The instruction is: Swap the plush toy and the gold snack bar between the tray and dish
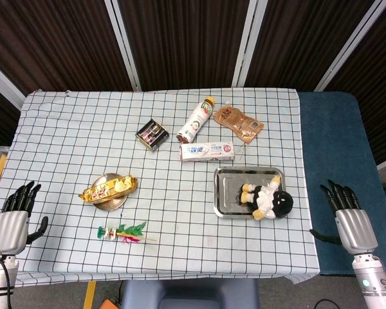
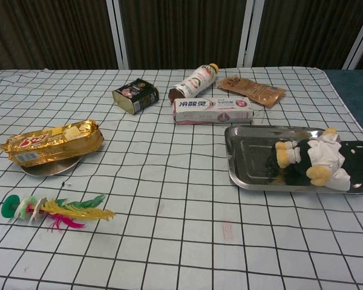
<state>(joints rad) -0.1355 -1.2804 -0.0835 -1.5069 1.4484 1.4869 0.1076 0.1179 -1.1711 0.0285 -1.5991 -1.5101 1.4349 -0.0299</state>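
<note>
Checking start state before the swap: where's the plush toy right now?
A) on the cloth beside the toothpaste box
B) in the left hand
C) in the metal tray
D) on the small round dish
C. The plush toy lies in the metal tray, while the gold snack bar sits across the small round dish; both hands hold nothing.
</note>
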